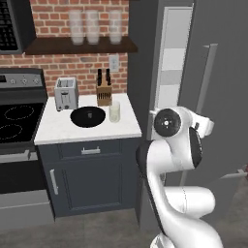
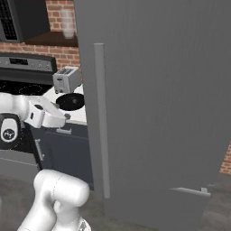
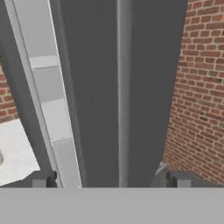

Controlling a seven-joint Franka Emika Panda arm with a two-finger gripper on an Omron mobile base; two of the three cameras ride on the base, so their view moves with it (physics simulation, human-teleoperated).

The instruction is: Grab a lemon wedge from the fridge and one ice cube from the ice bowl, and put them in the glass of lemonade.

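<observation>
The fridge (image 1: 227, 97) stands right of the counter with its door (image 2: 158, 113) swung partly open, so a strip of its white shelved inside (image 1: 172, 63) shows. My gripper (image 3: 109, 180) is open and empty, its dark fingertips (image 3: 41, 180) standing to either side of the door's pale bar handle (image 3: 124, 87), short of it. On the white counter (image 1: 58, 128) sit the black ice bowl (image 1: 87, 116) and, just right of it, the glass of lemonade (image 1: 115, 111). The ice bowl (image 2: 71, 102) also peeks out left of the door. The lemon wedge is hidden.
A toaster (image 1: 66, 93) and a knife block (image 1: 103, 91) stand at the back of the counter. The stove (image 1: 17, 118) lies to the left. Three frosted glasses (image 1: 93, 26) stand on a shelf above. A brick wall (image 3: 197, 87) lies right of the door.
</observation>
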